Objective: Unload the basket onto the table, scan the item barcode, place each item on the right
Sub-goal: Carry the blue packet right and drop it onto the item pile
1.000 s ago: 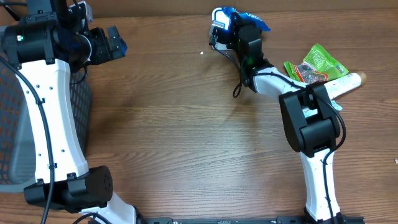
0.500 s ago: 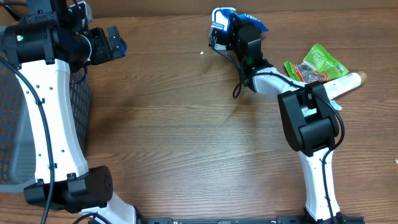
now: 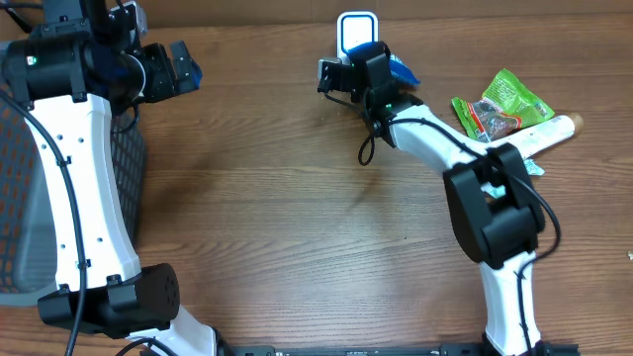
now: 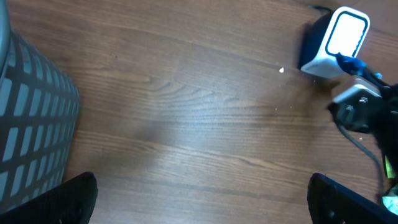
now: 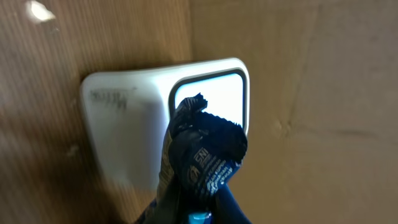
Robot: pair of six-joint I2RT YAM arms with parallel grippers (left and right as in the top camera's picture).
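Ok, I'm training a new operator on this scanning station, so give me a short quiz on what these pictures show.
1. True or false: the right gripper is shut on the blue packet.
2. The window of the scanner is: A) lit white, B) dark, C) taped over.
3. Which gripper stands open, near the mesh basket?
Key: 1 true; 2 A; 3 the left gripper.
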